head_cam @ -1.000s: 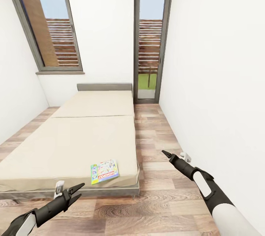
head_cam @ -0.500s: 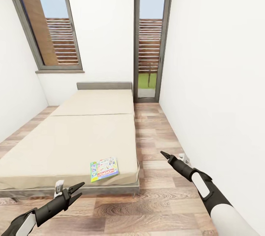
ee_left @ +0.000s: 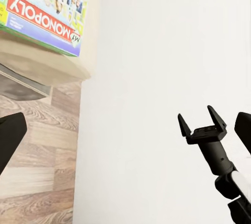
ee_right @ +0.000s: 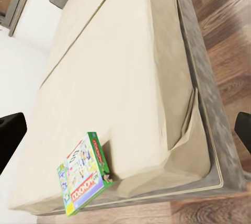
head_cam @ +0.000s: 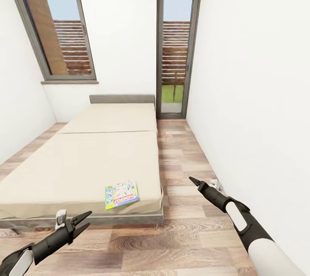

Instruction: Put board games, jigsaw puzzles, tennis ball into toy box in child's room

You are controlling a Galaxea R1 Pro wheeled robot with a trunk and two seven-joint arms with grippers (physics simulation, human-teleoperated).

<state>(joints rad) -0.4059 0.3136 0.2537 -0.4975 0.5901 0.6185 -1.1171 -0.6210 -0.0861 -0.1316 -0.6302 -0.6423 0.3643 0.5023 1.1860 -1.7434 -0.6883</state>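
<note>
Near the foot of the bed [head_cam: 86, 160], close to its right-hand corner, a single board game [head_cam: 122, 195] lies flat on the cream mattress. It is a thin printed box with a green edge, a pale cartoon-covered face and a red banner; in the left wrist view [ee_left: 44, 9] the banner reads "MONOPOLY" in white letters, with a blue-violet strip beneath it. It sits slightly askew to the mattress edge, and in the right wrist view [ee_right: 82, 181] it lies just beside a dent in the mattress corner, its printed face facing up toward the camera.

The bed is a wide flat mattress with a seam across its middle and a grey headboard [head_cam: 122, 99] against the far white wall, resting on a grey frame above a wood-plank floor [head_cam: 185, 155]. A tall window [head_cam: 56, 26] stands over the headboard side, and a narrow glass door [head_cam: 175, 44] fills the gap between bed and right wall.

The left gripper [head_cam: 80, 219] hangs low in front of the bed frame, short of the game and not touching it; its two dark fingers are spread apart and hold nothing. The right gripper [head_cam: 192, 180] hovers over the floor to the right of the bed, well apart from the game. Its fingers also show spread and unloaded in the left wrist view [ee_left: 201, 121].
</note>
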